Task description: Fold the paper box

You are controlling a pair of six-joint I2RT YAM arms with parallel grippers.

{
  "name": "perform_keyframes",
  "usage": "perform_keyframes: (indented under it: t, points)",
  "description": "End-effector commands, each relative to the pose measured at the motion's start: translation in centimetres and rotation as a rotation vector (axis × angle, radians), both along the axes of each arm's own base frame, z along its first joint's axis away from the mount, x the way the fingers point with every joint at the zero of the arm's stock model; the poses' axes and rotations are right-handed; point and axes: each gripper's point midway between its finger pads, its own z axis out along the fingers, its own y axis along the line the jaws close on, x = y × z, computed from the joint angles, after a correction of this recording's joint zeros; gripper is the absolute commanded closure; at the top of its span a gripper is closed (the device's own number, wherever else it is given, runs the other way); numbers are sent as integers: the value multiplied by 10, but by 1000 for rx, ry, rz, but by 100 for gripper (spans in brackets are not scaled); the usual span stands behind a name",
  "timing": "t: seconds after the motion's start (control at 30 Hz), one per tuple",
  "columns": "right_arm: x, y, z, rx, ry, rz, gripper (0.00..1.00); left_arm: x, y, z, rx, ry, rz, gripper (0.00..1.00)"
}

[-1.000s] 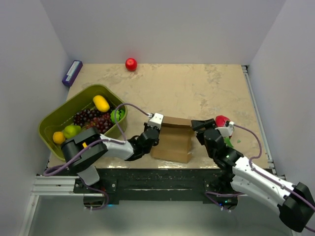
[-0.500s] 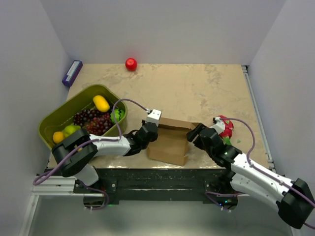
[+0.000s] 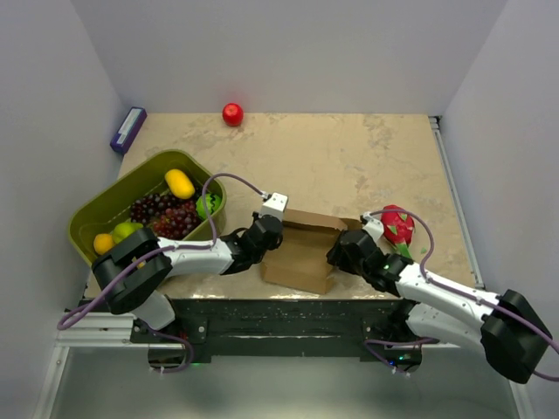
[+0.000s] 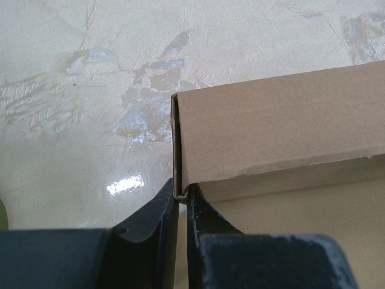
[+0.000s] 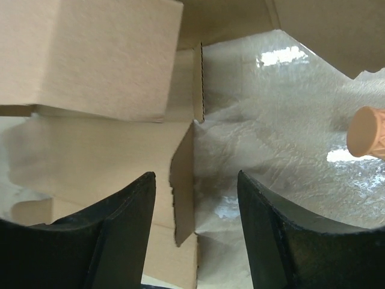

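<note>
The paper box [image 3: 304,249] is plain brown cardboard, partly folded, near the table's front edge between my two arms. My left gripper [image 3: 266,234] is shut on the box's left edge; in the left wrist view the jaws [image 4: 181,194] pinch a thin corner of the cardboard wall [image 4: 277,132]. My right gripper [image 3: 336,253] is open at the box's right side. In the right wrist view its fingers straddle a small side flap [image 5: 183,192] of the box [image 5: 102,66], without touching it.
An olive-green basket [image 3: 96,214] of fruit stands at the left. A red ball [image 3: 232,113] lies at the far edge, a purple block [image 3: 127,129] at the far left. A red and green fruit [image 3: 397,224] lies right of the box.
My right gripper has moved left and down to the box's right side. The box has shifted and turned slightly towards the front. My left gripper kept its hold.
</note>
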Motion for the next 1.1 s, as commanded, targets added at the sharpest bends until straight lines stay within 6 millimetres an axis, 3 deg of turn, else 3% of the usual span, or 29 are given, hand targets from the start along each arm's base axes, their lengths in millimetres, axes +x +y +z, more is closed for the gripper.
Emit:
perform_keyframes:
  t: [0.0,0.2,0.37,0.4,0.43,0.5,0.53,0.63,0.73,1.07]
  points:
    - [6,11,0,4,-12,23,49,-1,9,-3,34,20,23,100]
    - [5,0,-7,-15,4,-41,97,4,21,-4,69,-5,80,100]
    - [2,-9,3,-1,-21,-77,100,7,31,-1,107,-27,130,100]
    - [3,-11,5,-7,-31,-75,96,7,27,0,96,-24,106,100]
    - [2,-12,14,7,-52,-72,79,7,25,3,94,-33,83,100]
    - [1,-16,23,-4,-74,-55,55,4,20,4,79,-17,37,100]
    - [2,-21,36,-16,-104,-59,34,4,21,4,87,-7,18,100]
    - [2,-37,56,-88,-142,-59,13,1,20,7,73,16,-34,100]
    - [4,-36,68,-83,-170,-44,11,-1,22,13,41,37,-73,100]
    - [13,-41,55,-203,-118,-73,13,-5,24,13,35,93,-178,100]
